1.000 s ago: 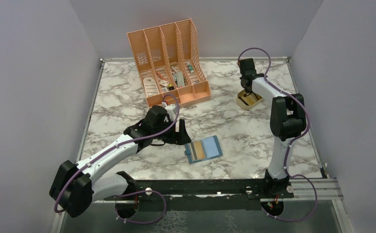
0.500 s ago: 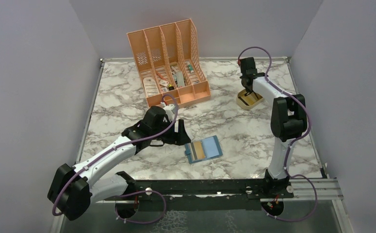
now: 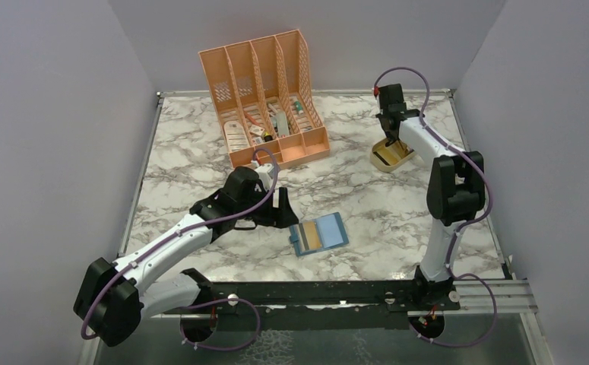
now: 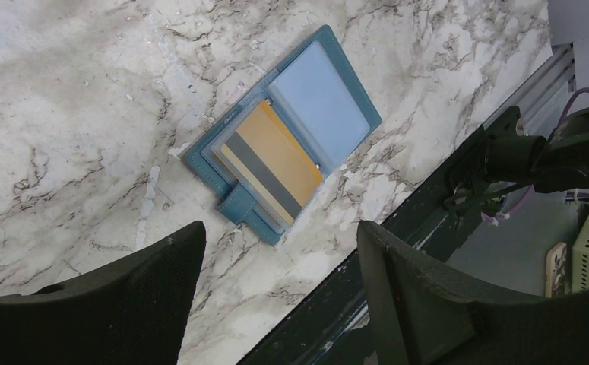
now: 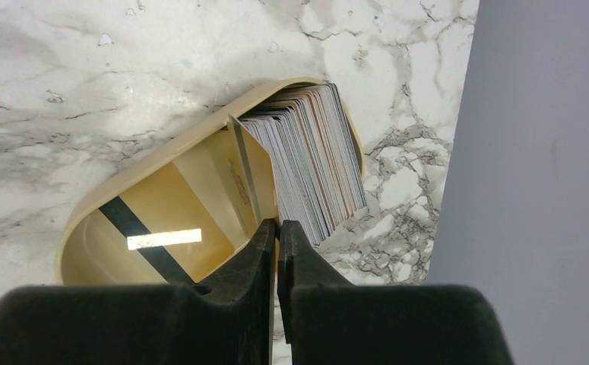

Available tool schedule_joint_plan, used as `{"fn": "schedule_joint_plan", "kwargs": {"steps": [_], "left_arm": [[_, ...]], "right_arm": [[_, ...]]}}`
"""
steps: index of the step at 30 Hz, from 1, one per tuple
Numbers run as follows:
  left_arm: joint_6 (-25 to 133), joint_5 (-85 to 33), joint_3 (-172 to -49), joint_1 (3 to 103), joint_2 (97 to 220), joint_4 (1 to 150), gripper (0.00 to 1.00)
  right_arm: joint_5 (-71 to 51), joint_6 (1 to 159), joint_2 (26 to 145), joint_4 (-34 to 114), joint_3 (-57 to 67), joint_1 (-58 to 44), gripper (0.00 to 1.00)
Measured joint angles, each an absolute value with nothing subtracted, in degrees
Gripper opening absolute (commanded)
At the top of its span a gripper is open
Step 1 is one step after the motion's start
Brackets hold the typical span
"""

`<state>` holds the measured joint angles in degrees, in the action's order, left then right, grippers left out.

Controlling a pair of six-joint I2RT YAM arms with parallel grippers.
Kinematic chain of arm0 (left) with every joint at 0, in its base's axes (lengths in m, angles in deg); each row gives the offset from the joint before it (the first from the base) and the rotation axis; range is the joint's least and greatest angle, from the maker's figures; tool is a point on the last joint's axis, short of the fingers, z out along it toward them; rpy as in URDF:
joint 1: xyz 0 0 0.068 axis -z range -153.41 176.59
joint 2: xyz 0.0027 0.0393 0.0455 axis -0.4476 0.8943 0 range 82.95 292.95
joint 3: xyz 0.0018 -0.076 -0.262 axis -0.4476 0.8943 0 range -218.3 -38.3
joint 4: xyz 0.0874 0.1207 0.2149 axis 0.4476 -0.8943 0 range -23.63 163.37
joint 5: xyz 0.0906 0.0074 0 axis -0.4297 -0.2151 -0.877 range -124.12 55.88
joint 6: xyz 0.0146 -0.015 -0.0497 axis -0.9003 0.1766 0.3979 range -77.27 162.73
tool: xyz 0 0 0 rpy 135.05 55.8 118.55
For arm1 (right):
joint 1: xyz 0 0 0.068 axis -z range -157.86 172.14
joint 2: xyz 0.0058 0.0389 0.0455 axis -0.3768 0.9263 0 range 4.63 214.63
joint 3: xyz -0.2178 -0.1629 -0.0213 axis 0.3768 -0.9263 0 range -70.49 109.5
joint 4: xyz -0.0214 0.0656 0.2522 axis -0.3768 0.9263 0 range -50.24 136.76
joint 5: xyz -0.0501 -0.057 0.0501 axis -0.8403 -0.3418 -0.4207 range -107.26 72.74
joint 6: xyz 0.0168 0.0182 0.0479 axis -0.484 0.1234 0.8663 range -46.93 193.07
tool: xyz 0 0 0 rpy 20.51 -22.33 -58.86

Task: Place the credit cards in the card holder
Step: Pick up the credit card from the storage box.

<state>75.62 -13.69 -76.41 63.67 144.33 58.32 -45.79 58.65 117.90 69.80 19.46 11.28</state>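
Note:
The teal-blue card holder [image 3: 329,228] [image 4: 318,106] lies open on the marble near the front, a gold credit card [image 3: 313,239] [image 4: 272,163] with a dark stripe tucked in its left half. My left gripper [image 3: 285,209] [image 4: 280,228] hovers open just left of it, nothing between its fingers. At the back right, my right gripper [image 3: 392,143] [image 5: 277,224] is shut on the edge of a gold credit card [image 5: 239,171] standing tilted in the tan oval tray [image 3: 399,161] [image 5: 162,163]. A stack of cards [image 5: 314,160] stands beside it, and a striped gold card [image 5: 154,236] lies flat in the tray.
A peach desk organizer [image 3: 264,99] with small items stands at the back middle. Grey walls close in the table on three sides; the right wall is close to the tray. A black rail [image 3: 314,293] runs along the front edge.
My right gripper's jaws have closed on the card in the tray, and that wrist has shifted slightly up. The left arm has hardly moved and stays open.

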Motion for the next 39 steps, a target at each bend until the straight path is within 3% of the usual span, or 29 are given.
{"fn": "schedule_joint_plan", "kwargs": {"steps": [1,4,8,11,13,22,26,29,39], "left_arm": [[75.6,-13.7,-76.4,63.7,144.2,58.3,0.75],[75.6,-13.7,-76.4,63.7,144.0,58.3,0.75],[75.6,-13.7,-76.4,63.7,144.0,58.3,0.75],[75.6,-13.7,-76.4,63.7,143.9,58.3,0.75],[75.6,-13.7,-76.4,63.7,143.9,58.3,0.75],[75.6,-13.7,-76.4,63.7,143.9,58.3,0.75],[75.6,-13.7,-76.4,63.7,143.9,58.3,0.75],[75.6,-13.7,-76.4,63.7,143.9,58.3,0.75],[75.6,-13.7,-76.3,63.7,143.9,58.3,0.75]], "right_arm": [[-45.3,58.8,117.7,69.9,19.5,11.3,0.08],[-44.8,59.1,117.4,70.0,19.5,11.3,0.01],[-43.7,59.2,117.4,70.3,19.5,11.3,0.01],[-43.1,59.3,117.4,70.4,19.5,11.3,0.09],[-43.1,59.3,117.4,70.6,19.7,11.3,0.01],[-41.9,61.6,117.4,74.9,22.3,11.3,0.02],[-41.9,63.2,117.4,76.6,22.7,11.3,0.08],[-42.2,63.7,117.4,77.2,22.7,11.4,0.01],[-41.7,64.1,117.4,77.5,22.7,11.4,0.01]]}}
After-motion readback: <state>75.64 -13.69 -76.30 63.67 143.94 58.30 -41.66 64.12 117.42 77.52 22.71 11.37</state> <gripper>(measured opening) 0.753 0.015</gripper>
